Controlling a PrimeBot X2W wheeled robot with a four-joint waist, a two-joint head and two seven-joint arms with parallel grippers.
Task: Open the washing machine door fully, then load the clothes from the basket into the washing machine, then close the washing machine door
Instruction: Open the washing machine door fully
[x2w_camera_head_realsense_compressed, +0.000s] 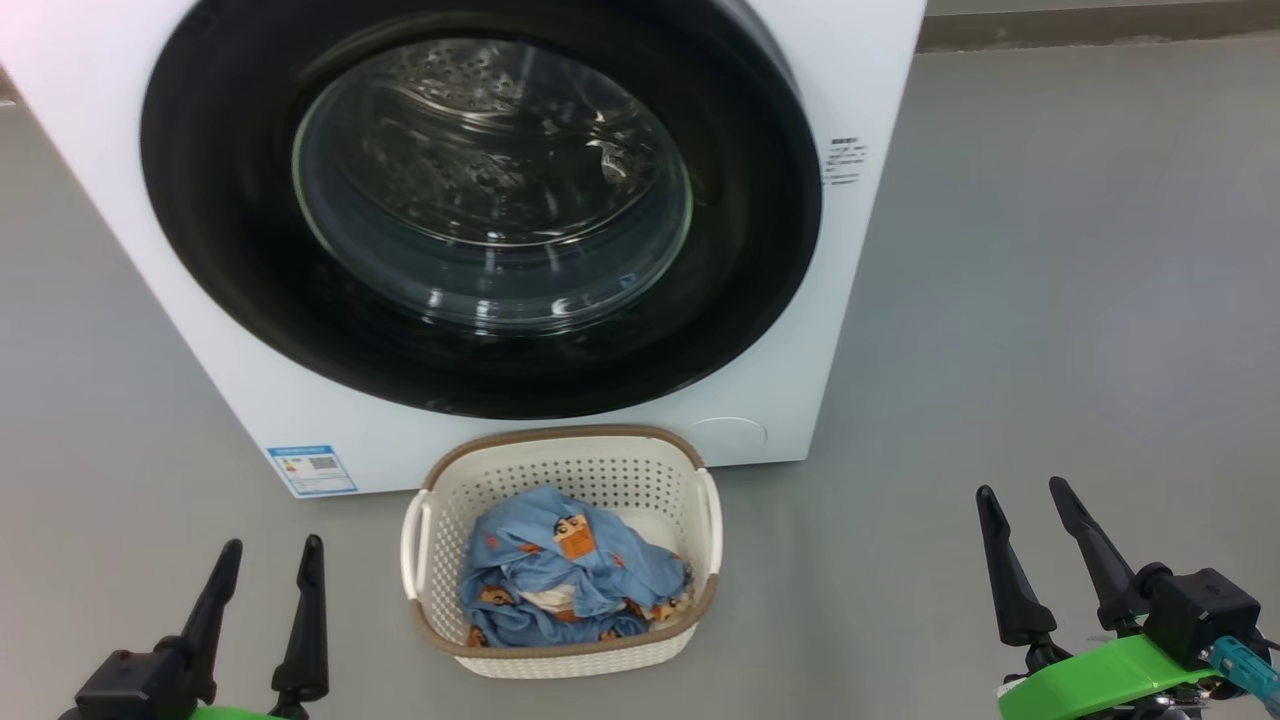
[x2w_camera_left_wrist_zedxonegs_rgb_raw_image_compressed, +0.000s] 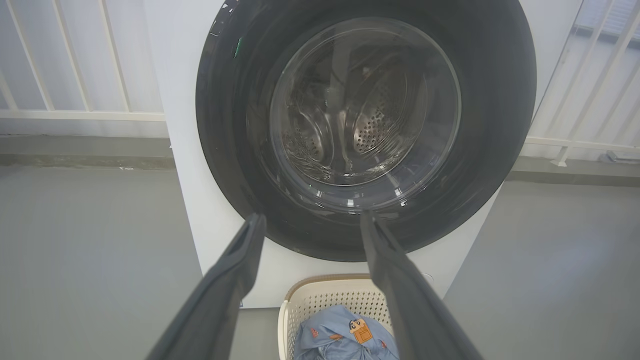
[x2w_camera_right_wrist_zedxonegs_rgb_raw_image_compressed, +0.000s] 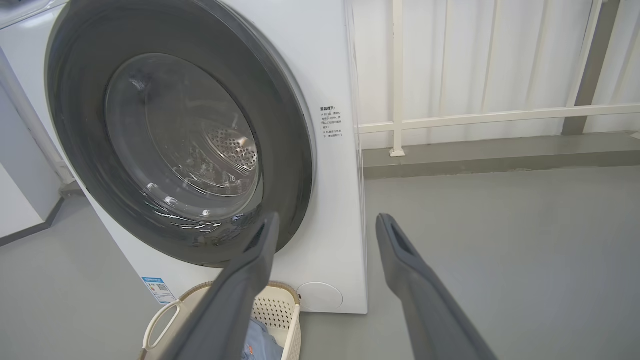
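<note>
One step in hand, opening: washing machine door (x2w_camera_head_realsense_compressed: 480, 380) across the washing machine (x2w_camera_head_realsense_compressed: 860, 300) front, clothes (x2w_camera_head_realsense_compressed: 560, 570) in basket (x2w_camera_head_realsense_compressed: 570, 480) on the floor (x2w_camera_head_realsense_compressed: 1050, 300) just before it. Left fingers (x2w_camera_head_realsense_compressed: 305, 620), right fingers (x2w_camera_head_realsense_compressed: 1003, 570) spread, empty. Next, likely: catching door's edge, swinging wide.

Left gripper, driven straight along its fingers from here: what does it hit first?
Probably the closed door, near the lower glass; the left gripper is open and aimed above the basket. Depth is unclear.
</note>
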